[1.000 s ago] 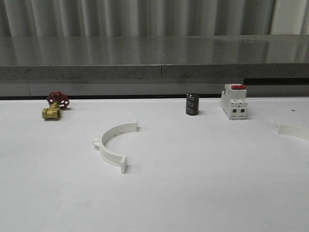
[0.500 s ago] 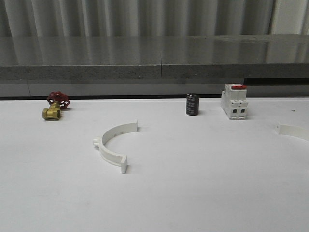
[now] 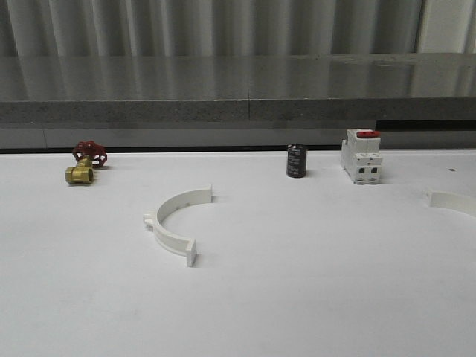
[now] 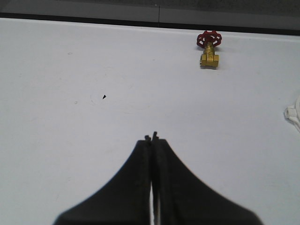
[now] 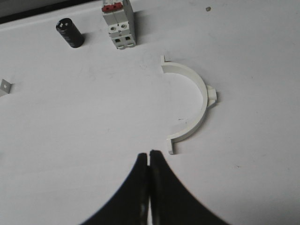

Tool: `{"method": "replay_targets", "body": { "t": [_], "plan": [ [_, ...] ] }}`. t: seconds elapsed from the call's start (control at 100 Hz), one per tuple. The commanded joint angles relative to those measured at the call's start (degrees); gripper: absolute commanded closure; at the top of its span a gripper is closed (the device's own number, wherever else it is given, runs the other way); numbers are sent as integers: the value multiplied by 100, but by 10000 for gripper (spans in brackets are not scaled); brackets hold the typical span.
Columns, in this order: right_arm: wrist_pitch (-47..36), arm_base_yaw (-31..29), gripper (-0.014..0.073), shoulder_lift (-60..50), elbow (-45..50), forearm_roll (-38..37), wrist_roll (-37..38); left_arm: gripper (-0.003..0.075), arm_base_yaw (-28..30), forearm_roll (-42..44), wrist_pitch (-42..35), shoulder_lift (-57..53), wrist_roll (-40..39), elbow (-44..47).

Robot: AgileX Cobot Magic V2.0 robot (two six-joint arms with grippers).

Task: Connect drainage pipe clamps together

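Two white half-ring drainage pipe clamps lie flat and apart on the white table. One clamp (image 3: 172,224) is left of centre in the front view, its open side facing right. The other clamp (image 3: 452,200) is cut off by the right edge of the front view. In the right wrist view this second clamp (image 5: 195,100) lies whole, its near end flange just beside and ahead of my right gripper (image 5: 149,153), which is shut and empty. My left gripper (image 4: 151,138) is shut and empty over bare table. A white bit of a clamp (image 4: 294,115) shows at that view's edge.
A brass valve with a red handwheel (image 3: 85,163) stands at the back left and shows again as the valve (image 4: 209,48). A black cylinder (image 3: 297,161) and a white breaker with a red top (image 3: 361,156) stand at the back. A grey ledge (image 3: 238,110) bounds the table's far side.
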Motion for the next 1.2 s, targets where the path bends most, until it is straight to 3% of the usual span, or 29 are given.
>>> {"method": "replay_targets", "body": {
  "t": [0.0, 0.07, 0.14, 0.26, 0.36, 0.51, 0.78, 1.19],
  "plan": [
    [-191, -26, 652, 258, -314, 28, -44, 740, 14, 65, -346, 43, -5, -142],
    [-181, -26, 594, 422, -323, 28, -44, 740, 14, 65, -346, 43, -5, -142],
    [-147, -26, 466, 547, -323, 28, -68, 740, 14, 65, -346, 43, -5, -142],
    [-120, -26, 119, 620, -323, 21, -136, 740, 14, 65, -346, 43, -5, -142],
    [-192, -26, -68, 620, -328, 21, -136, 740, 14, 65, -346, 43, -5, -142],
    [106, -26, -38, 838, -688, -35, -136, 740, 14, 65, -346, 43, -5, -142],
    [1463, -26, -39, 2239, -2133, -804, -151, 740, 14, 65, -346, 43, -5, -142],
    [1242, -592, -39, 4159, -2932, -866, -395, 740, 14, 65, -346, 43, -5, -142]
  ]
}}
